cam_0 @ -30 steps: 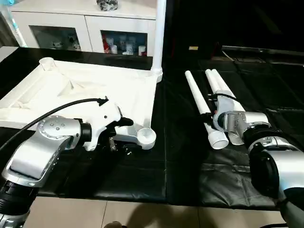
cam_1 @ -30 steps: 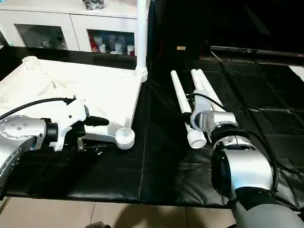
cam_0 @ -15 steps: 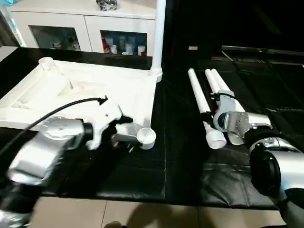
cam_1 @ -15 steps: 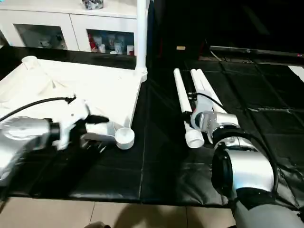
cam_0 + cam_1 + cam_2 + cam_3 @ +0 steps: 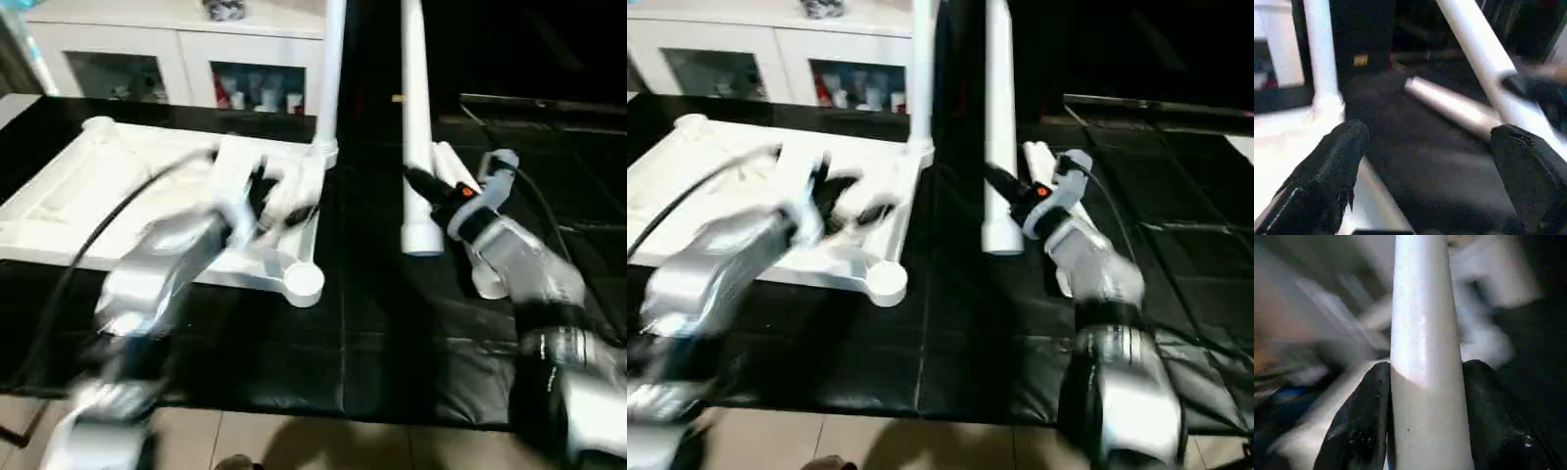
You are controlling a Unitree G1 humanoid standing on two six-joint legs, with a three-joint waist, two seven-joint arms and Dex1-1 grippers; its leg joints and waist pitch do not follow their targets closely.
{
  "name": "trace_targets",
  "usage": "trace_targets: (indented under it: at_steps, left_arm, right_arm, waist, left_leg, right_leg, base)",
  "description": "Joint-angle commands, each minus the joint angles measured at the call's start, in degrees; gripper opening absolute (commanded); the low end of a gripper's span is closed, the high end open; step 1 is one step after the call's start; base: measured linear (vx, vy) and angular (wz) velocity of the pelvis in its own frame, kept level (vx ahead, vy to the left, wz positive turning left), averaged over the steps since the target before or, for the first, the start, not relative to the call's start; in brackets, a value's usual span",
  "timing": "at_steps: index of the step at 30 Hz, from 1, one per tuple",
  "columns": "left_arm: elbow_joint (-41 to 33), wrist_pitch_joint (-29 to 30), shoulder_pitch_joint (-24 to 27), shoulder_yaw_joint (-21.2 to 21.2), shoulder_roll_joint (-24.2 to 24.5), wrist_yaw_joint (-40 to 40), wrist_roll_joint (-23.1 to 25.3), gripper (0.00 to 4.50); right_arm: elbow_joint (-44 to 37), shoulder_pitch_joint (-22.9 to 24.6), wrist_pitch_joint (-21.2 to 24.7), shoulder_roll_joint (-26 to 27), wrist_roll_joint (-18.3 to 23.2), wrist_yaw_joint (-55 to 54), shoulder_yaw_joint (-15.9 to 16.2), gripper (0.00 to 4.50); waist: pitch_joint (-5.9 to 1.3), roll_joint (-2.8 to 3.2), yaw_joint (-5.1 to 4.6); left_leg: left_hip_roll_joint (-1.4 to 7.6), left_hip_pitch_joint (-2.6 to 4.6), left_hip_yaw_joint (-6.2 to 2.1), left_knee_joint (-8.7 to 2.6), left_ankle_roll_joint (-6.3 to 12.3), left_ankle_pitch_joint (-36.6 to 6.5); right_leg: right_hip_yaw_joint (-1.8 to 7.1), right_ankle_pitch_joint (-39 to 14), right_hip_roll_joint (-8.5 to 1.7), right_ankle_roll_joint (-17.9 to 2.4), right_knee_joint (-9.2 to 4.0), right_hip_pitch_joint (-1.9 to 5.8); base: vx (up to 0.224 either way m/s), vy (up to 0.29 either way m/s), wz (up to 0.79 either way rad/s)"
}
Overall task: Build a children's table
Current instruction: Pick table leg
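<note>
The children's table top (image 5: 118, 186) lies underside up on the black mat, with one white leg (image 5: 330, 69) standing in its far right corner. My right gripper (image 5: 429, 186) is shut on another white leg (image 5: 415, 117) and holds it upright above the mat, right of the top; its black fingers (image 5: 1359, 426) clamp the leg (image 5: 1425, 357) from both sides. Above the top's right part hovers my left gripper (image 5: 279, 201), open and holding nothing, its fingers (image 5: 1327, 181) wide apart. The near right corner socket (image 5: 304, 281) has no leg in it.
More white legs (image 5: 458, 174) lie on the black mat (image 5: 392, 333) behind the right gripper. A white glass-door cabinet (image 5: 176, 59) stands at the back. The mat's front edge runs close to me, with pale floor (image 5: 294, 441) below it.
My right gripper has lifted a leg off the mat and swung it upright. The left arm has risen from the near right corner socket to above the top.
</note>
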Motion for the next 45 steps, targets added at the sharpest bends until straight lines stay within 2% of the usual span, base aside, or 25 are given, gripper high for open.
trace_targets:
  at_steps: [1,5,6,10,11,12,17,21,24,26,27,29,34,45]
  left_arm:
    - [1.2,1.7,-3.4,3.7,-3.2,1.9,-5.2,4.50]
    - [1.8,3.3,-6.1,6.2,-5.5,2.5,-9.2,4.50]
    - [2.4,4.3,-7.5,7.5,-6.5,2.8,-11.2,4.50]
    - [4.8,7.9,-12.1,11.6,-9.7,4.9,-16.4,4.50]
    - [5.0,8.0,-12.3,11.7,-9.8,4.9,-16.5,4.50]
    - [5.4,8.2,-12.9,11.9,-10.2,5.5,-16.7,4.50]
    - [7.2,9.5,-14.4,11.8,-11.3,6.2,-18.3,4.50]
    - [5.8,10.1,-14.1,12.1,-11.6,0.3,-22.6,4.50]
    - [4.8,10.0,-13.1,11.5,-10.8,-6.2,-25.4,4.15]
    - [4.7,10.1,-13.1,11.4,-10.3,-8.4,-26.4,4.12]
    - [4.6,10.5,-13.1,11.5,-10.1,-9.1,-26.9,3.87]
    - [4.0,10.8,-13.1,11.4,-9.5,-10.9,-28.1,3.79]
    - [3.8,11.9,-13.1,12.5,-9.3,-12.6,-31.1,3.48]
    - [5.8,12.6,-13.0,13.2,-8.9,-11.1,-32.4,2.63]
  right_arm:
    - [-8.0,2.1,3.3,0.0,4.9,4.1,1.5,1.80]
    - [-12.3,4.0,5.7,0.5,7.3,5.6,2.7,1.79]
    - [-15.0,5.2,7.1,0.9,8.5,6.3,3.3,1.79]
    - [-19.4,7.0,9.3,1.7,9.1,7.2,5.5,1.79]
    - [-19.5,7.0,9.2,1.8,9.0,7.2,5.6,1.79]
    - [-20.2,7.4,9.4,1.7,9.1,6.9,6.1,1.79]
    - [-23.3,8.8,11.3,1.8,11.0,6.7,7.0,1.79]
    - [-24.9,9.6,13.4,1.5,13.1,8.0,7.3,1.79]
    - [-26.5,10.9,15.5,0.3,14.6,10.4,8.5,1.79]
    - [-27.3,11.4,16.3,-0.2,15.0,11.2,9.1,1.79]
    - [-27.6,11.6,16.6,-0.4,15.2,11.2,9.2,1.79]
    - [-27.9,11.7,17.0,-0.6,15.6,11.3,9.5,1.79]
    - [-28.3,11.6,17.7,-0.8,16.7,11.1,9.2,1.79]
    - [-28.6,11.7,17.7,-1.0,17.2,10.6,9.2,1.79]
  waist:
    - [-4.45,-0.35,0.45]
    - [-4.21,-0.46,0.79]
    - [-4.15,-0.52,0.94]
    - [-4.10,-0.74,0.98]
    - [-4.13,-0.70,1.03]
    - [-4.10,-0.95,1.03]
    - [-4.17,-0.77,1.68]
    - [-4.42,-0.75,2.15]
    - [-4.21,-0.85,2.27]
    - [-4.11,-0.76,2.22]
    - [-4.06,-0.78,2.18]
    - [-4.03,-0.71,2.15]
    - [-4.04,-0.67,2.13]
    - [-4.05,-0.72,2.12]
  left_leg:
    - [1.56,1.13,-0.28,-3.40,2.31,-8.9]
    - [1.51,1.15,-0.28,-3.44,1.66,-9.9]
    - [1.50,1.13,-0.28,-3.48,1.45,-9.7]
    - [1.40,0.91,-0.29,-3.54,1.22,-9.0]
    - [1.46,0.92,-0.41,-3.53,1.20,-8.8]
    - [1.46,0.89,-0.38,-3.58,1.21,-8.7]
    - [1.52,0.96,-0.40,-3.57,1.64,-7.1]
    - [1.52,0.81,-0.38,-3.44,2.00,-5.0]
    - [1.51,0.80,-0.33,-3.56,2.18,-6.0]
    - [1.60,0.76,-0.34,-3.64,1.82,-6.9]
    - [1.57,0.85,-0.33,-3.73,1.56,-7.7]
    - [1.66,0.88,-0.42,-3.84,0.67,-8.7]
    - [1.65,0.85,-0.44,-3.87,0.13,-8.3]
    - [1.66,0.85,-0.45,-3.91,-0.20,-8.4]
  right_leg:
    - [2.19,-2.7,-3.44,-13.2,-4.30,3.46]
    - [2.17,-7.6,-3.69,-12.5,-4.77,3.23]
    - [2.24,-9.0,-3.72,-11.6,-4.95,3.22]
    - [2.18,-9.6,-3.67,-10.7,-5.03,3.14]
    - [2.16,-9.4,-3.75,-10.8,-5.06,3.10]
    - [2.13,-9.4,-3.71,-10.7,-5.11,3.14]
    - [2.26,-7.4,-3.70,-9.7,-5.02,3.14]
    - [2.15,-3.4,-3.71,-11.3,-4.53,3.22]
    - [2.16,-4.9,-3.88,-11.3,-4.79,3.31]
    - [2.18,-6.1,-3.85,-10.8,-4.90,3.25]
    - [2.19,-7.7,-3.90,-10.3,-5.09,3.20]
    - [2.22,-10.0,-3.99,-9.5,-5.28,3.16]
    - [2.24,-9.0,-3.95,-9.5,-5.16,3.13]
    - [2.26,-9.2,-3.91,-8.9,-5.17,3.12]
  base:
    - [0.000,0.000,0.00]
    - [0.000,0.000,0.00]
    - [0.000,0.000,0.00]
    - [0.000,0.000,0.00]
    - [0.000,0.000,0.00]
    - [0.000,0.000,0.00]
    - [0.000,0.000,0.00]
    - [0.000,0.000,0.00]
    - [0.000,0.000,0.00]
    - [0.000,0.000,0.00]
    - [0.000,0.000,0.00]
    - [0.000,0.000,0.00]
    - [0.000,0.000,0.00]
    - [0.000,0.000,0.00]
